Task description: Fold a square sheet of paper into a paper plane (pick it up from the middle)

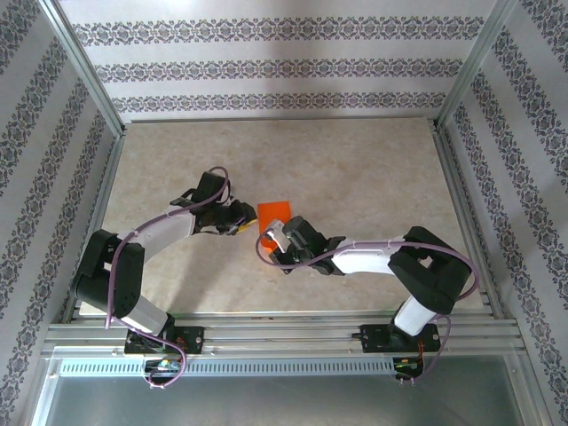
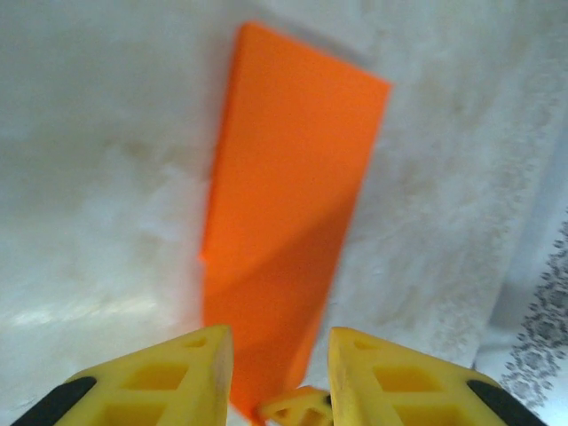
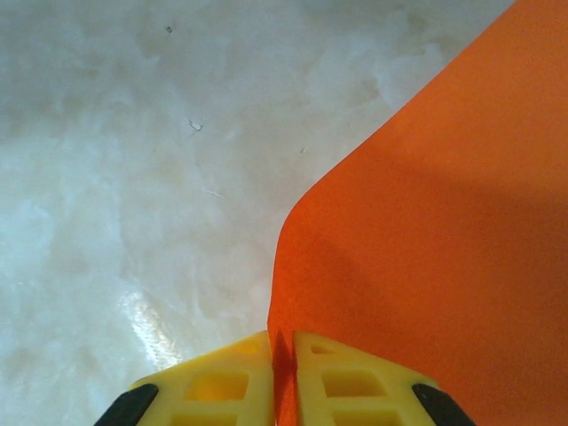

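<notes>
- The right gripper [image 3: 282, 344] is clamped on the square sheet of paper [image 3: 435, 222]; we see its yellow fingers [image 3: 355, 383] almost together, with only the thin orange edge between them
- From the right wrist we see the sheet sweep up and to the right from that pinch; its left edge is curved; the pale marbled table [image 3: 133, 133] lies beyond it
- The left gripper [image 2: 280, 342] stands partly open; we see a clear gap between its fingers [image 2: 177, 373], and the sheet's near end runs into that gap; we cannot tell whether either finger touches it
- From above we find the sheet near the middle of the table; the left gripper is just to its left and the right gripper just on its near side; the two grippers almost meet
</notes>
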Available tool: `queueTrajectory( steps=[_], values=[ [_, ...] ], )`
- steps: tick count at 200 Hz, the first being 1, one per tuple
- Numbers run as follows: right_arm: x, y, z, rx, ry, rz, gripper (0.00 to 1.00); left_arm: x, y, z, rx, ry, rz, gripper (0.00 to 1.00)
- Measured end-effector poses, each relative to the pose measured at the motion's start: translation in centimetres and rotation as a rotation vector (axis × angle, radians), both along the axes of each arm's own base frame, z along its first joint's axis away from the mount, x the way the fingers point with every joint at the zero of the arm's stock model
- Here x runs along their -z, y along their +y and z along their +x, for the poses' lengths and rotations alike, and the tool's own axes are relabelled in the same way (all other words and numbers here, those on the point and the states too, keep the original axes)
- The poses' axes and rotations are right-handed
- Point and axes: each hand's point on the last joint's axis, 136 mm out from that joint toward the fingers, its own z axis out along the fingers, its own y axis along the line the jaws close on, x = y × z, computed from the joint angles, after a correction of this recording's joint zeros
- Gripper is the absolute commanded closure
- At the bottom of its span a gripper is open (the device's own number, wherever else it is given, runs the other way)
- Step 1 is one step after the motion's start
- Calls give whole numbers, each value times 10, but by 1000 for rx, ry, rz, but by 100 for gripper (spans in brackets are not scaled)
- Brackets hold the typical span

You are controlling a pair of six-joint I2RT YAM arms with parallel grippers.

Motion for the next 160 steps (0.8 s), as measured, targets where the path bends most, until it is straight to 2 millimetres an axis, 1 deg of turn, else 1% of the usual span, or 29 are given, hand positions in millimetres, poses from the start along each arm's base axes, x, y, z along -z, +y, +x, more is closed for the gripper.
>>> queueTrajectory(
  steps=[11,19,26,60,85,119,160],
  values=[
    [-2,2,-1,2,26,25,87,-4,-6,6,18,-20,-26,70],
    [-3,3,-2,1,42,44,86,-2,-11,10,30,-24,-36,71],
    [-5,4,-2,1,55,56,86,2,-16,14,43,-21,-42,72],
    [-10,10,-6,-4,103,111,86,33,-37,26,102,26,-19,77],
    [-12,11,-6,-5,128,134,86,42,-48,33,136,26,-10,80],
    [-10,11,-5,-2,150,145,86,48,-54,38,168,32,12,84],
    [-6,8,-2,17,174,145,86,69,-47,33,179,97,77,86]
  ],
)
